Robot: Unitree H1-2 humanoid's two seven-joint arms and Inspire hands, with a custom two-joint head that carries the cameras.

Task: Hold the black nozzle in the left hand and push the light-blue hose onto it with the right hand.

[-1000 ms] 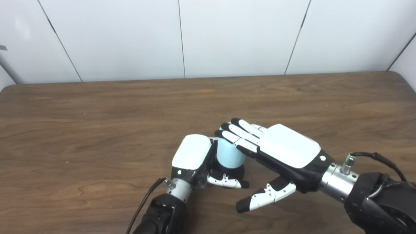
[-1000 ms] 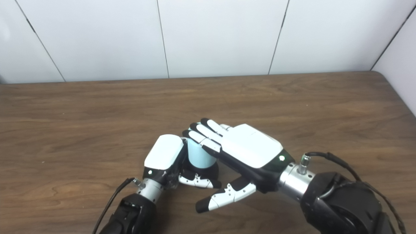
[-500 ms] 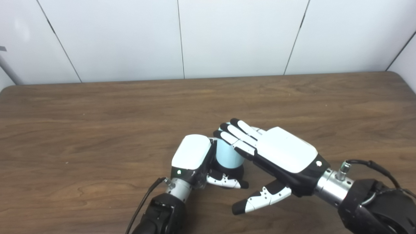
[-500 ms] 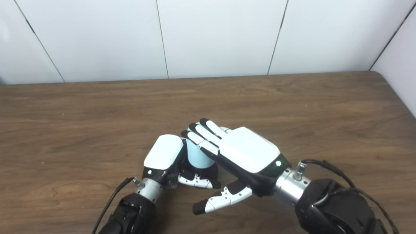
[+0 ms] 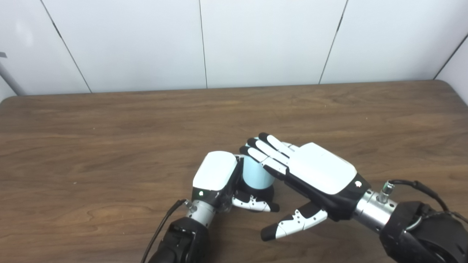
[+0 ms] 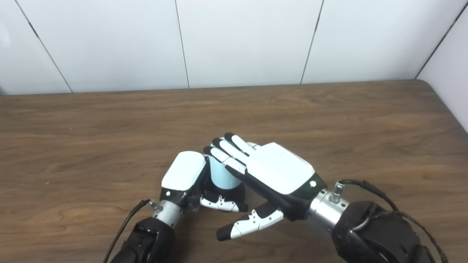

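A short light-blue hose (image 5: 256,175) stands upright on a black nozzle (image 5: 268,191) near the table's front middle. My left hand (image 5: 216,177) is shut around the black nozzle, its thumb (image 5: 254,205) curled across the front. My right hand (image 5: 310,171) is open and flat, palm down, its fingers (image 5: 267,151) lying over the top of the hose; its thumb (image 5: 292,224) sticks out toward the front, touching nothing. The hose's top and most of the nozzle are hidden. The hose also shows in the right eye view (image 6: 222,176).
The brown wooden table (image 5: 109,128) stretches wide on both sides and behind the hands. A white panelled wall (image 5: 234,40) stands behind its far edge. A black cable (image 5: 161,226) runs along my left wrist.
My right hand has shifted slightly left and down over the hose top since a second ago. The left hand, hose and nozzle have stayed in place.
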